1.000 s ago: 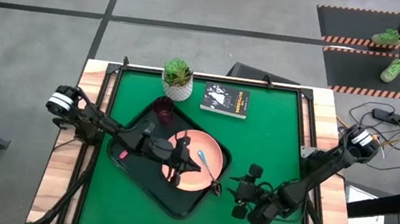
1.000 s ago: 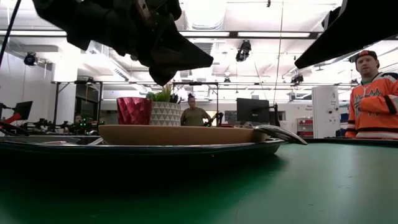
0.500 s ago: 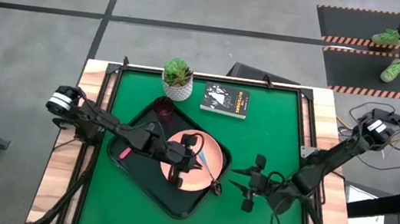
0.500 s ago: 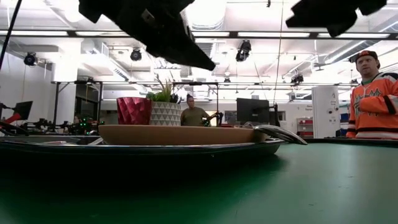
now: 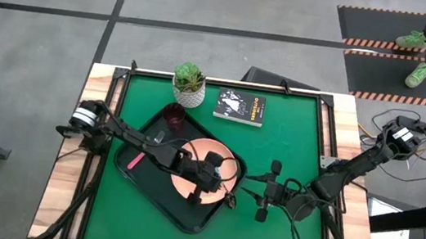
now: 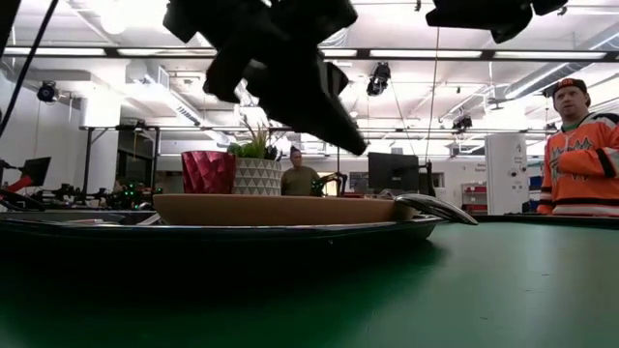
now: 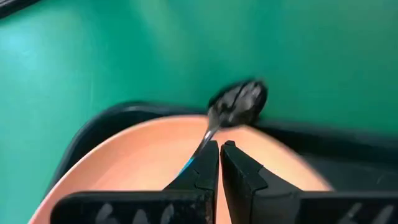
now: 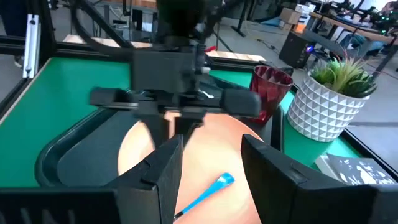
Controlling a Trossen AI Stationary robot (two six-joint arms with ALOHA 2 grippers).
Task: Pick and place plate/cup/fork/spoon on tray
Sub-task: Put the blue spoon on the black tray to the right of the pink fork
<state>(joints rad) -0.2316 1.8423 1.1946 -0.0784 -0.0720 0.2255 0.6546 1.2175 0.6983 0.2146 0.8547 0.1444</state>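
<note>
We see the left gripper (image 5: 217,170) reaching low over the plate (image 5: 188,184), fingers pressed together and holding nothing. The right gripper (image 5: 262,195) hovers beside the tray (image 5: 135,177), fingers spread and empty. On the tray we count one plate bearing one spoon (image 5: 228,192), one cup (image 5: 173,114), one fork (image 5: 134,160).

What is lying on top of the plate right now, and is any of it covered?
The spoon lies on the plate, its bowl reaching past the rim over the tray. From above, the shut left gripper hovers over the plate and hides most of the spoon's handle.
</note>
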